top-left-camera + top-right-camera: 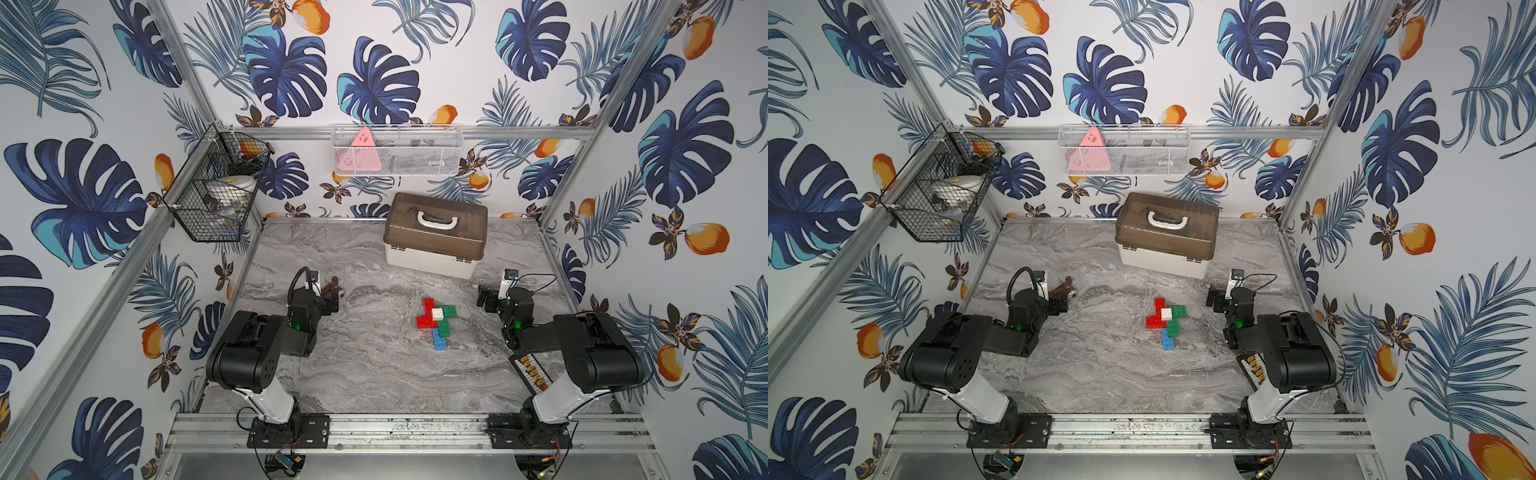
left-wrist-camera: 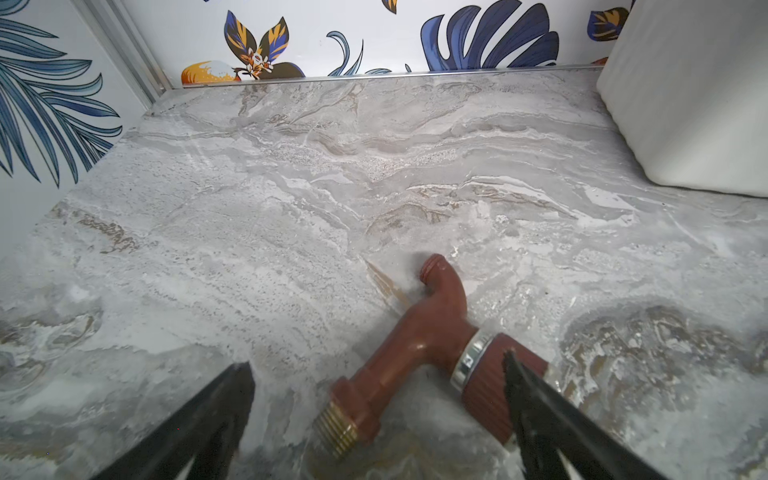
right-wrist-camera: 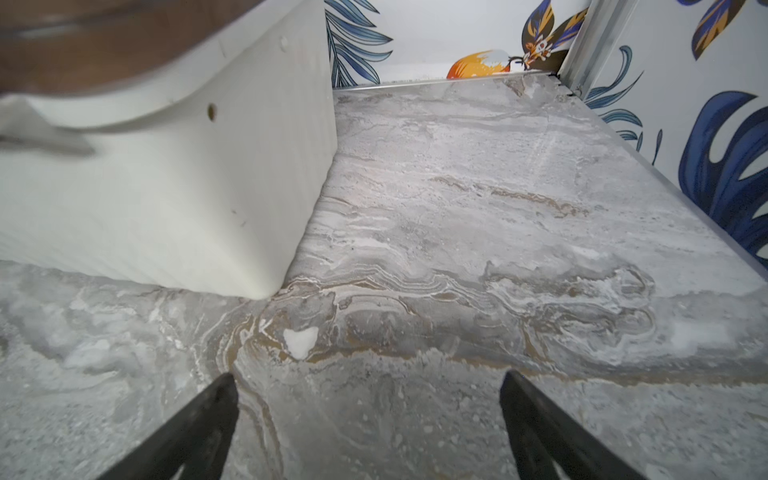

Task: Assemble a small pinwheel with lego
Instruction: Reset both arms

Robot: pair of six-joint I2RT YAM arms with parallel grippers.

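Observation:
The pinwheel (image 1: 436,323) (image 1: 1166,323) lies flat in the middle of the marble table in both top views. Red, green and blue lego arms spread from a white square centre brick (image 1: 437,313). It does not show in either wrist view. My left gripper (image 1: 330,304) (image 2: 377,360) sits well to the left of it, open and holding nothing. My right gripper (image 1: 483,300) (image 3: 369,375) sits to its right, also open, with only bare table between its fingers.
A brown tap fitting (image 2: 419,332) (image 1: 328,286) lies loose on the table under the left fingers. A white box with a brown lid (image 1: 436,232) stands at the back. A black tray of yellow beads (image 1: 534,372) lies under the right arm. Wire baskets (image 1: 216,195) hang on the walls.

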